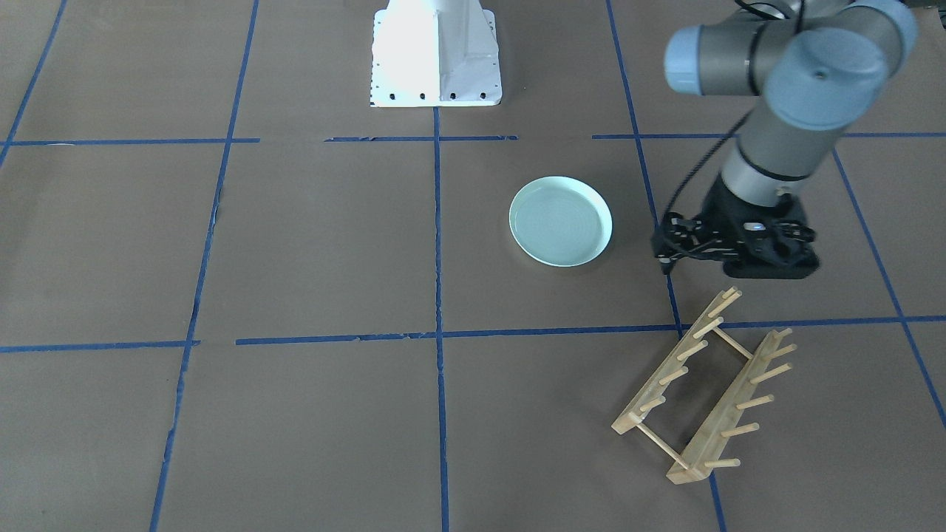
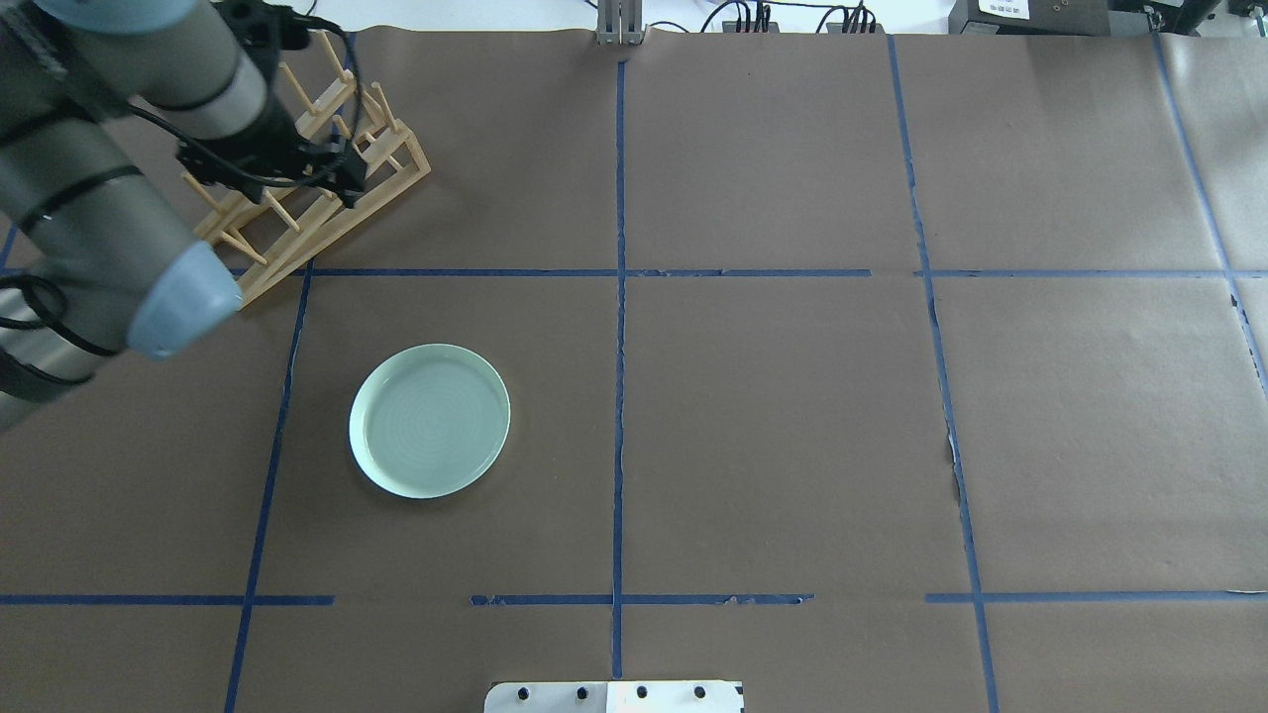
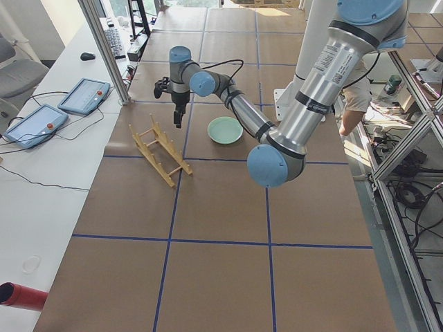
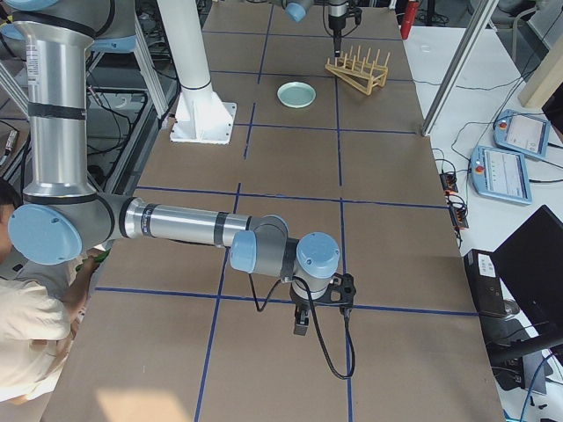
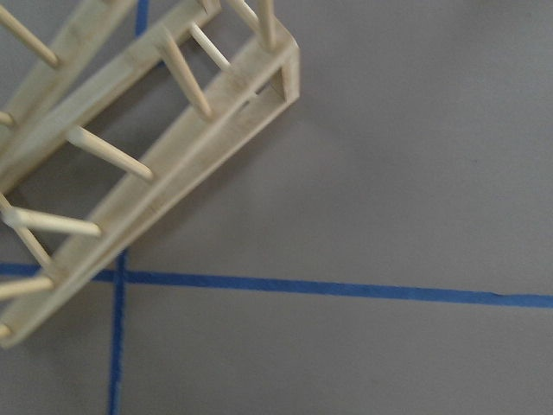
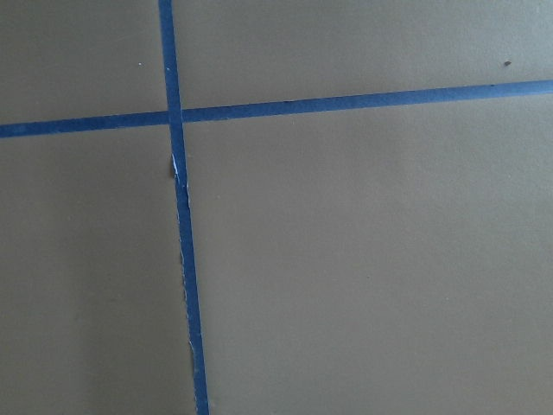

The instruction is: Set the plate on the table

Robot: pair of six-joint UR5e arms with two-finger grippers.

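The pale mint-green plate (image 1: 560, 222) lies flat and upright on the brown table (image 1: 325, 244), just left of the centre line in the overhead view (image 2: 429, 420). My left gripper (image 1: 665, 262) hangs apart from the plate, above the table beside the near end of the wooden peg rack (image 1: 702, 388). Its fingers are wide open and hold nothing; it also shows in the overhead view (image 2: 349, 183). My right gripper (image 4: 300, 328) points down over a blue tape crossing far from the plate. I cannot tell whether it is open or shut.
The wooden peg rack (image 2: 317, 198) stands empty near the table's far left, partly under my left wrist. The white robot base (image 1: 436, 52) sits at the table's near edge. Tablets (image 3: 83, 97) and cables lie on a side bench.
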